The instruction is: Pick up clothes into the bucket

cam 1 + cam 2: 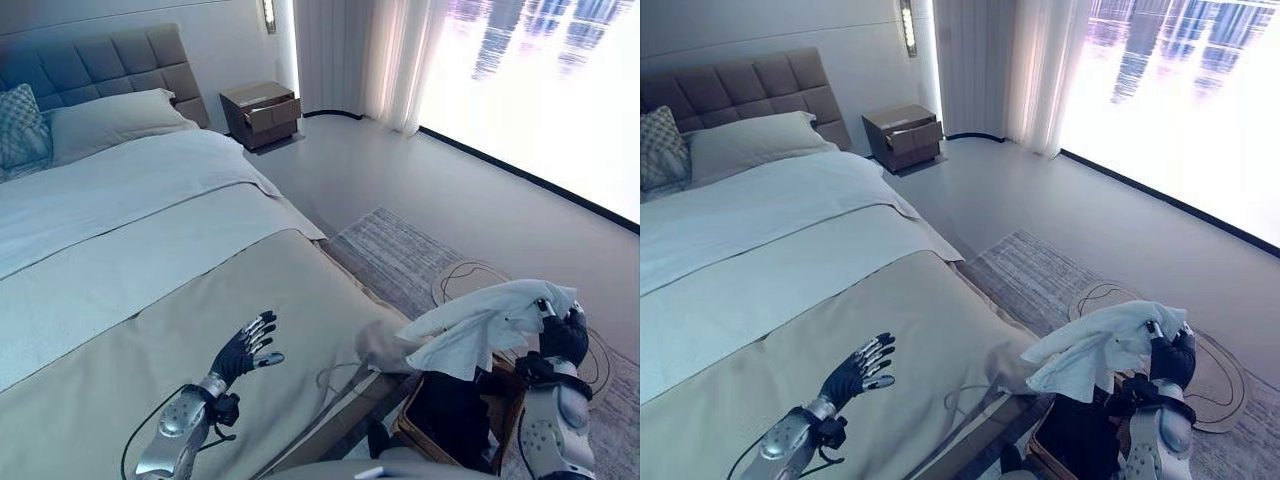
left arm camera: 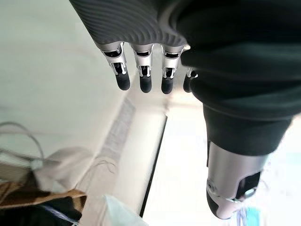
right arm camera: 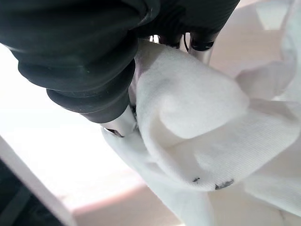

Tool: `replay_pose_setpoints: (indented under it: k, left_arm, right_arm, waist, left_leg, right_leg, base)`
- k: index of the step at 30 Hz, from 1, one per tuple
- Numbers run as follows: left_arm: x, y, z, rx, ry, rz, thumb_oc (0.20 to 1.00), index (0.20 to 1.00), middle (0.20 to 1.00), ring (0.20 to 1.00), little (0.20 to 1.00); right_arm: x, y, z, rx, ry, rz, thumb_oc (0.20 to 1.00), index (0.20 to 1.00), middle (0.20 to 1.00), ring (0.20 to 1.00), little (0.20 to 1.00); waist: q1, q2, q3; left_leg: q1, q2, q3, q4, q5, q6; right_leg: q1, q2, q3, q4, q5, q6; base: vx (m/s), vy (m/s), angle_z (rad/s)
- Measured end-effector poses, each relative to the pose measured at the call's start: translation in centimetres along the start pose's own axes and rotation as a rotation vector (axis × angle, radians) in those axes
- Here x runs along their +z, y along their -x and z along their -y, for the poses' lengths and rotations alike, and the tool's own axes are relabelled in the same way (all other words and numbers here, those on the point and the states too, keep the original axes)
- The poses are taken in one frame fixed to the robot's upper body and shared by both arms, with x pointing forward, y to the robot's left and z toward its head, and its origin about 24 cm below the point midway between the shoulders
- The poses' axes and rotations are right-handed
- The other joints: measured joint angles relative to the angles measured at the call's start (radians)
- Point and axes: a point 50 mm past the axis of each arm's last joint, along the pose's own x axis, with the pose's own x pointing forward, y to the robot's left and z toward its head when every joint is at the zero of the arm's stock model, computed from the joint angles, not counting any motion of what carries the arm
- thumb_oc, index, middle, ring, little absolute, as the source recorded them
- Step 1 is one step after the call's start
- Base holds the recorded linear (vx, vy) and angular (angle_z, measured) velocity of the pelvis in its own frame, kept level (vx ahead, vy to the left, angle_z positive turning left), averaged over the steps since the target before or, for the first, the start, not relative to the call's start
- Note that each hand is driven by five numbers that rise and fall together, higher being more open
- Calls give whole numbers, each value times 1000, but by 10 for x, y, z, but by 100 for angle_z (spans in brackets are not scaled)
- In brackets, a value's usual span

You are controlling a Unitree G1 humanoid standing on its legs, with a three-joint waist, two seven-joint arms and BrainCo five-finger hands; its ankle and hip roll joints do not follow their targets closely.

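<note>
Holding the white garment (image 1: 490, 322) bunched in our right hand (image 1: 562, 335), fingers curled round the cloth, we have it hanging above the brown bucket (image 1: 455, 415) that stands on the floor beside the bed (image 1: 150, 300). Our left hand (image 1: 245, 348) hovers over the bedcover with fingers straight and spread, empty. To finish this step well, we judge we should centre the cloth over the bucket's opening, lower it until the trailing end is inside the rim, then release, so that none of it drapes over the edge or catches on the bed corner.
</note>
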Motion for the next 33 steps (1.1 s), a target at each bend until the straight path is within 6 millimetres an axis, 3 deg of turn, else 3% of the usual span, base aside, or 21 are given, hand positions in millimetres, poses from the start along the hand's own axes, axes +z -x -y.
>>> replay_pose_setpoints:
  k: [3,4,6,7,8,9,10,12,13,14,15,16,17,18,19,20,23,29,32,33]
  left_arm:
    - [18,-6,3,-16,-24,80,1000,1000,1000,1000,1000]
    - [25,-9,5,-18,-26,115,1000,1000,1000,1000,1000]
    - [34,-17,7,-22,-23,164,1000,1000,1000,1000,1000]
    - [38,-20,6,-18,-31,176,1000,1000,1000,1000,1000]
    - [39,-20,5,-12,-33,180,1000,1000,1000,1000,1000]
    - [39,-20,1,7,-34,181,1000,1000,1000,1000,1000]
    - [38,-21,-1,14,-34,174,1000,1000,1000,1000,1000]
    - [38,-16,-11,25,-66,150,1000,1000,1000,1000,1000]
    - [37,-11,-18,34,-92,132,1000,1000,1000,1000,1000]
    - [36,-10,-19,39,-93,124,1000,1000,1000,1000,1000]
    - [30,-11,-14,40,-64,118,1000,1000,1000,1000,1000]
    - [29,-14,-7,30,-39,127,1000,1000,1000,1000,1000]
    - [29,-15,-4,28,-29,135,1000,1000,1000,1000,1000]
    - [32,-17,-1,23,-21,155,1000,1000,1000,1000,1000]
    - [34,-17,0,22,-19,164,1000,1000,1000,1000,1000]
    - [36,-17,-2,27,-21,174,1000,1000,1000,1000,1000]
    - [43,-21,-3,41,-25,202,1000,1000,1000,1000,1000]
    - [47,-23,0,37,-25,218,1000,1000,1000,1000,1000]
    - [47,-22,0,59,7,231,1000,1000,1000,1000,1000]
    - [59,-28,-1,66,-6,281,1000,1000,1000,1000,1000]
  right_arm:
    - [-5,1,2,-34,26,-17,200,200,200,200,200]
    - [-6,-4,-5,-30,28,-15,200,200,200,200,200]
    - [-7,-11,-16,-14,28,-10,200,200,200,200,200]
    - [-8,-12,-22,2,28,-19,200,200,200,200,200]
    - [-9,-13,-26,14,31,-20,200,200,200,200,200]
    - [-10,-14,-35,44,26,-22,200,200,200,200,200]
    - [-10,-14,-39,58,24,-23,200,200,200,200,200]
    - [-13,-14,-56,113,14,-28,200,200,200,200,200]
    - [-15,-14,-67,154,20,-39,200,200,200,200,200]
    - [-15,-15,-72,172,25,-38,200,200,200,200,200]
    - [-11,-20,-75,197,41,-26,200,200,200,200,200]
    - [-7,-23,-74,203,57,-17,200,200,200,200,200]
    - [-6,-24,-72,203,65,-20,200,200,200,200,200]
    - [-3,-26,-71,214,87,-18,200,200,200,200,200]
    - [-1,-27,-70,222,100,-14,200,200,200,200,200]
    - [-2,-27,-70,230,104,-17,200,200,200,200,200]
    - [-7,-22,-79,271,101,-38,200,200,200,200,200]
    - [-13,-17,-91,350,111,-59,200,200,200,200,200]
    - [-14,-17,-102,397,101,-63,200,200,200,200,200]
    - [-11,-22,-105,395,92,-48,200,200,200,200,200]
  waist:
    - [2,-18,18]
    - [35,15,32]
    - [60,58,83]
    - [74,61,90]
    - [82,61,90]
    - [115,56,89]
    - [117,46,87]
    - [141,8,88]
    - [148,-32,79]
    - [155,-28,81]
    - [163,-1,90]
    - [158,28,93]
    - [155,31,92]
    - [153,40,90]
    - [151,54,84]
    - [142,58,81]
    - [134,18,82]
    - [140,28,91]
    - [177,35,115]
    - [175,-5,149]
  left_leg:
    - [1,-17,48,10,5,4]
    - [-24,17,95,34,-3,19]
    - [-33,76,145,63,-6,27]
    - [-39,96,158,81,-6,28]
    - [-35,105,172,84,-6,28]
    - [-32,121,185,93,-5,28]
    - [-34,121,192,101,-6,28]
    - [-36,128,200,123,-12,11]
    - [-39,113,207,139,-22,-16]
    - [-43,127,206,149,-17,-25]
    - [-62,164,207,180,-7,-47]
    - [-103,191,196,236,-4,-43]
    - [-120,188,188,241,-12,-48]
    - [-102,152,168,171,-1,-53]
    - [-105,157,174,163,23,-46]
    - [-102,183,201,162,10,-66]
    - [-108,208,200,179,16,-76]
    - [-142,234,168,191,22,-85]
    - [-196,229,20,272,24,-77]
    - [-306,159,-221,376,-14,-90]
  right_leg:
    - [-36,-16,-1,19,-20,29]
    - [-53,-28,-79,45,-69,45]
    - [-115,-47,-242,269,-107,6]
    - [-122,-102,-325,393,-141,-15]
    - [-113,-127,-338,435,-158,-9]
    - [-62,-199,-363,464,-186,1]
    - [-46,-230,-379,468,-186,7]
    - [53,-302,-393,368,-124,-4]
    - [98,-311,-407,307,-102,14]
    - [114,-295,-418,273,-136,54]
    - [126,-251,-413,226,-149,69]
    - [125,-227,-405,209,-147,65]
    - [122,-226,-399,206,-147,65]
    - [107,-217,-390,201,-145,63]
    - [104,-195,-386,193,-145,62]
    - [110,-176,-387,179,-149,63]
    - [109,-146,-382,152,-149,63]
    - [75,-115,-368,156,-155,53]
    - [47,-94,-334,166,-143,18]
    - [19,-125,-300,160,-144,-1]
  base:
    - [-191,-15,-45]
    - [-119,-21,-92]
    - [-145,-54,-76]
    - [-103,-122,-48]
    - [-69,-135,-51]
    - [-44,-172,-47]
    - [18,-259,-54]
    - [-21,-262,-38]
    - [-49,-166,-31]
    - [-6,-263,-49]
    - [-1,-141,-35]
    - [-8,-228,-27]
    - [-6,-277,-25]
    - [7,-286,-29]
    - [14,-207,-30]
    - [9,-245,-24]
    - [-13,-198,-16]
    - [-36,-194,0]
    - [-123,-51,-26]
    - [-44,17,-23]
